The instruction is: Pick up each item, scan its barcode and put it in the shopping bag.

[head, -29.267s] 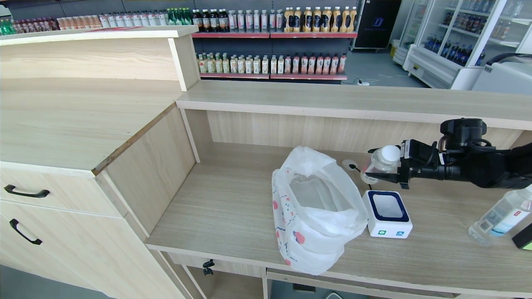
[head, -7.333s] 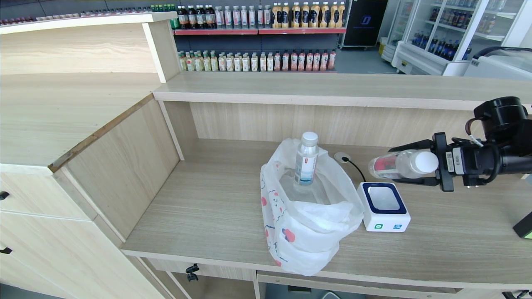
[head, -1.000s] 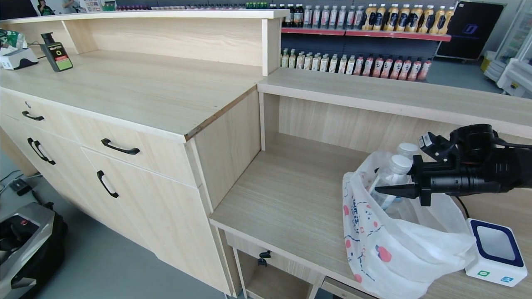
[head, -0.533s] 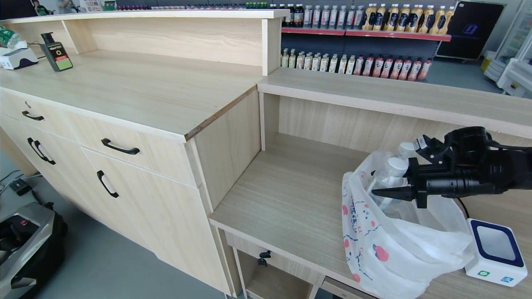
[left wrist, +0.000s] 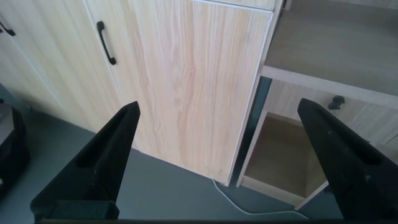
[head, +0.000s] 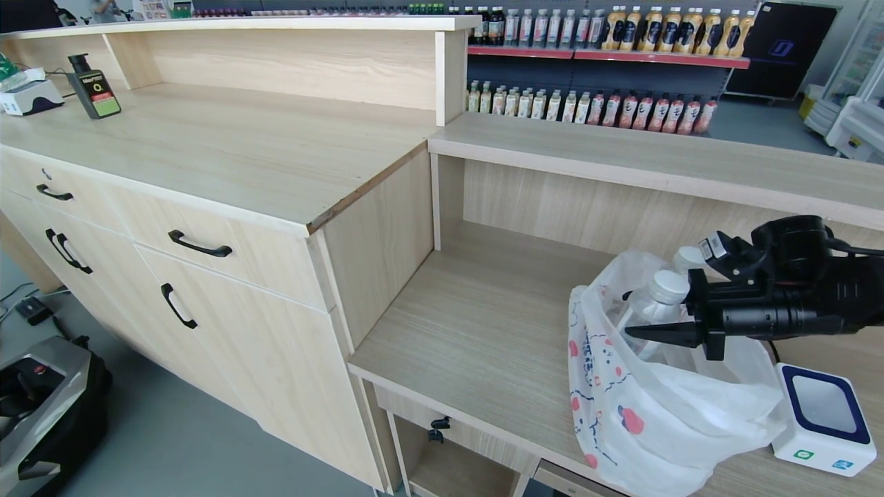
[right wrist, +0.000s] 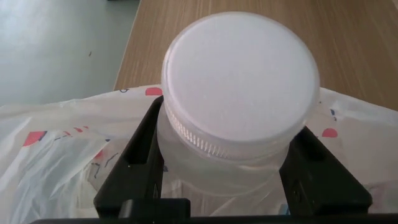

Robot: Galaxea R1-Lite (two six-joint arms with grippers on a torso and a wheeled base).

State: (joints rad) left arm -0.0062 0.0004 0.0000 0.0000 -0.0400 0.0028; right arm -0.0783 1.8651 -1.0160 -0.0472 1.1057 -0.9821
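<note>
Down low, my left end effector [left wrist: 217, 104] hangs wide open in front of the cabinet door [left wrist: 186, 81], with floor below it. Nearest on the bench [head: 483, 324], the bag [head: 642, 407] bulges right up to the front edge, and the scanner [head: 822, 417] sits just beside it on my right. Left of the bag the bench is bare wood as far as the cabinet's side wall. My right end effector [head: 646, 314] is clamped on a bottle [head: 652, 300] just under its cap, holding it tilted inside the bag's mouth. A second bottle [head: 688, 257] stands behind it in the bag, before the recess's back panel and the ledge above. Since half a second ago, my right arm and its bottle have sunk a little and drifted right.
</note>
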